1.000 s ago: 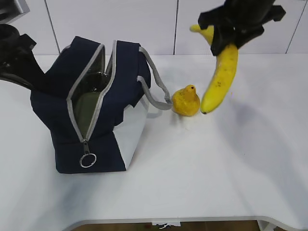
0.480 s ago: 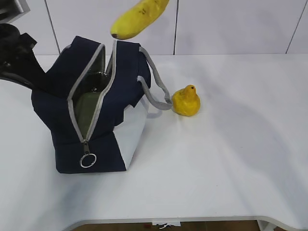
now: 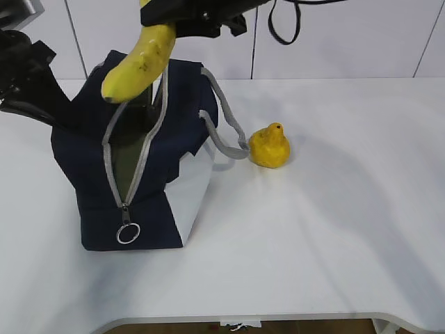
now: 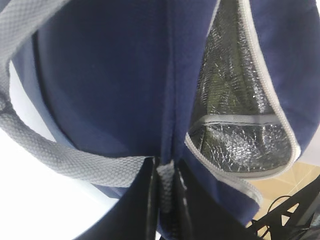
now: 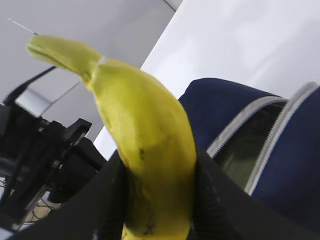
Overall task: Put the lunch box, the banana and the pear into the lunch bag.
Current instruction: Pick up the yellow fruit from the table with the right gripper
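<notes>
Right gripper [image 5: 155,200] clamped the banana [image 3: 139,59] near its stem end, tip hanging over the lunch bag [image 3: 139,174] opening, far left. Banana looked soft, bruisable; mid-body grip safer. Left gripper [image 4: 162,200] pinched bag's edge. Pear [image 3: 269,146] sat right of bag.

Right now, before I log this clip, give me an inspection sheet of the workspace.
Surface: white table, bare where visible.
Job's things: lunch bag unzipped, gaping; banana tilted over the opening; pear on the table beside a grey handle; lunch box not identifiable.
Clutter: nothing seen.
Grippers: right gripper jaws clamp the banana; left gripper jaws pinch the bag's edge.
Cables: black loop near the right arm.
Surroundings: white wall panels.
</notes>
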Robot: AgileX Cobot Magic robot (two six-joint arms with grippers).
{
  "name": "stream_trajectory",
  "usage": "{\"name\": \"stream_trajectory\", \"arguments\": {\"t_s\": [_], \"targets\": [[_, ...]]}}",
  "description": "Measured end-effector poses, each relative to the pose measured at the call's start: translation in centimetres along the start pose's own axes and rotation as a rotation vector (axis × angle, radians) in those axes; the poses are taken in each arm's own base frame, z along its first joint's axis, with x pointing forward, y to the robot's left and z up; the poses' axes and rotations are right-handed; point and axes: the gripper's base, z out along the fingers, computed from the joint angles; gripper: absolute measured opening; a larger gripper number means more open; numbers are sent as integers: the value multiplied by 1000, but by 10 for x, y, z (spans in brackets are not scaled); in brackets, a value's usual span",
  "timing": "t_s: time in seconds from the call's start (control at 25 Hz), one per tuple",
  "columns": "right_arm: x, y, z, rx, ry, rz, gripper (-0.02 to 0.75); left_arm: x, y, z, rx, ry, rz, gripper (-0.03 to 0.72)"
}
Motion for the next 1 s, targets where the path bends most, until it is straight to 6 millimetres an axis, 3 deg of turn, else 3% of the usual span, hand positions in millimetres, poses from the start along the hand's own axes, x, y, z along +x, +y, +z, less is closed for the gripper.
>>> {"name": "stream_trajectory", "arguments": {"t_s": [0.4,0.56,0.8,1.0], "targets": [[23,-52,50,-36,44,33,272,-5,-11,-1,117,-55,-54,18],[26,-57,54,-37,51,45,296,-5,-11,-1,117,-55,-54,18],[25,-58,54,-21,49,39,436,-5,-11,-1,117,-55,-54,18],[26,-60,53,10,72,32,473,-5,-11,-1,117,-55,-54,18]]}}
